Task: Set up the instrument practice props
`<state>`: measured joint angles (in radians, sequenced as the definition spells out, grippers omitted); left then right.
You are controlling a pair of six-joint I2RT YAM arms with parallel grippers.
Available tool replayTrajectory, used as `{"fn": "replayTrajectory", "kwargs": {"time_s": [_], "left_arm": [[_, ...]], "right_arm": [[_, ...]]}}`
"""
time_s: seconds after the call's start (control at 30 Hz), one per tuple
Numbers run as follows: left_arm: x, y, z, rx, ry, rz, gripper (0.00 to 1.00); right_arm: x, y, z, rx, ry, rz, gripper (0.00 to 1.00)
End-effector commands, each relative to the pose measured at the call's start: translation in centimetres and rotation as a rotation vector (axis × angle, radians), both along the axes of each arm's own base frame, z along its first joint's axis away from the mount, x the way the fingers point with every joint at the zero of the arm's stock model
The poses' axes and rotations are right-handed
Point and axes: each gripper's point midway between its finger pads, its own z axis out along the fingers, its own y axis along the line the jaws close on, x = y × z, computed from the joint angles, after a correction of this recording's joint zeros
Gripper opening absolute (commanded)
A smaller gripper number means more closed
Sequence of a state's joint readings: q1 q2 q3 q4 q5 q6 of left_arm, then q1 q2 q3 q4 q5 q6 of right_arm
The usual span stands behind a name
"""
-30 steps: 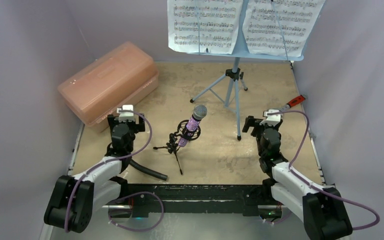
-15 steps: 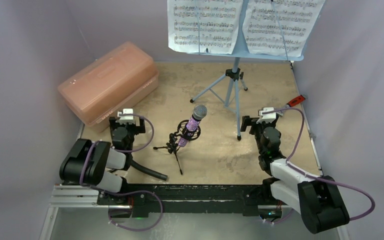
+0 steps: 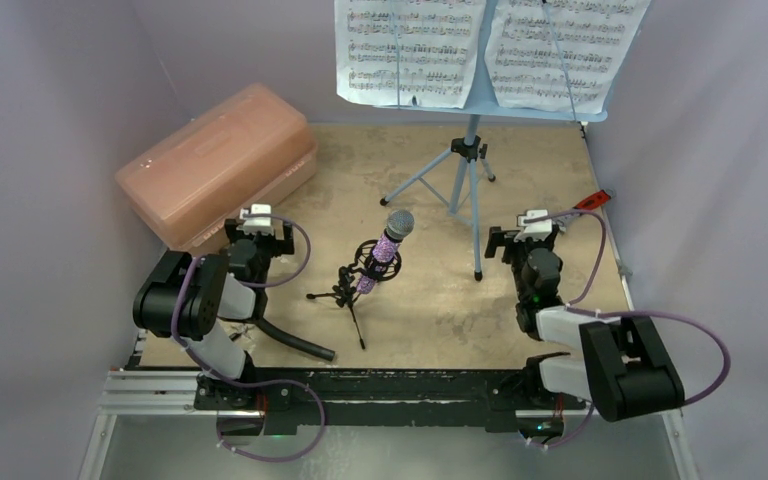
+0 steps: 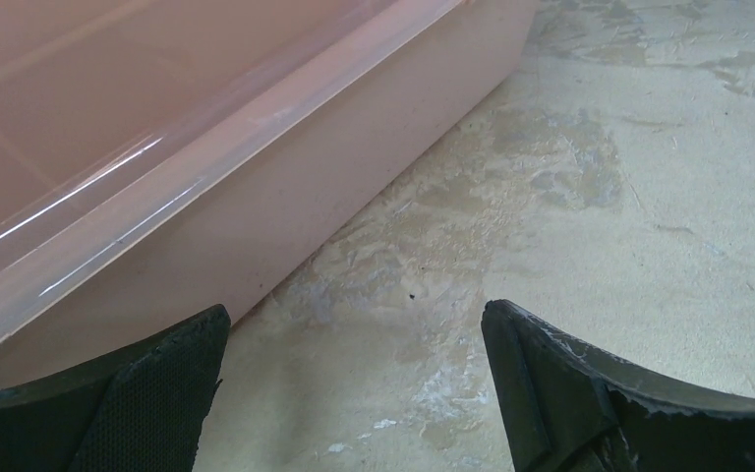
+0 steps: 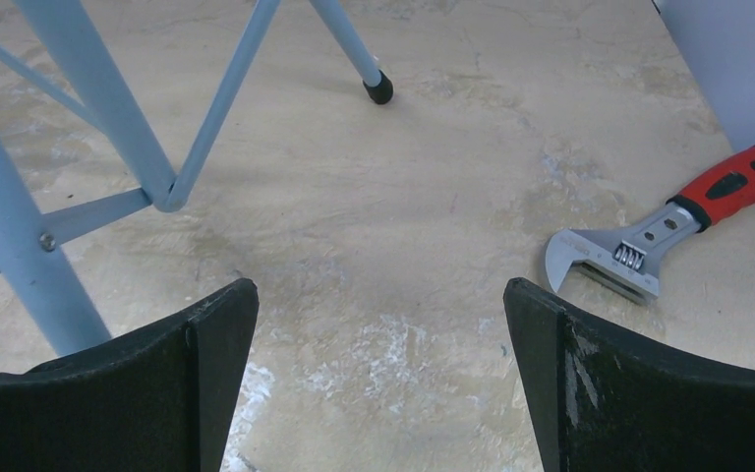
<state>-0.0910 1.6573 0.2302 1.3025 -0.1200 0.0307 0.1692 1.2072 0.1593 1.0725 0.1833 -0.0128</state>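
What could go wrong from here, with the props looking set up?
1. The open right gripper sits close beside a leg of the light blue perforated music stand on its tripod. A sideways swing might knock it and spill the white sheet-music pages.
2. The black curved hose lies by the left arm, its end near a leg of the small black tripod mic stand. Dragging it could topple the glittery purple microphone.

Pink translucent box (image 3: 218,162), lid on, sits angled on the sandy bench top (image 3: 430,300) toward the far-left corner. Black curved hose (image 3: 295,340) lies near the front-left corner. Red-handled adjustable wrench (image 5: 668,231) lies flat against the right edge.
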Motion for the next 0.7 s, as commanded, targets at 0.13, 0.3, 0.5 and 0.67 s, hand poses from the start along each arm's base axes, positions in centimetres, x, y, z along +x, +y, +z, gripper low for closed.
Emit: {"fn": "replayTrajectory", "kwargs": {"time_s": [0.13,0.3,0.5,0.67], "left_arm": [[0.7,0.1,0.8,-0.004,-0.022,-0.005,0.99],[0.9,0.8,0.6,-0.019,-0.010,0.050,0.99],[1.0,1.5,0.5,-0.013,-0.001,0.091,0.99],[1.1,1.6,0.5,-0.013,-0.001,0.091,0.99]], "right_arm": [[3.8,0.7,4.1,-0.025,-0.148,0.057,0.98],[5.0,-0.3,3.3,-0.034,-0.157,0.024,0.98],[5.3,-2.0,2.2,0.010,-0.162,-0.027,0.98],[5.4,-2.0,2.2,0.013,-0.163,-0.025,0.98]]}}
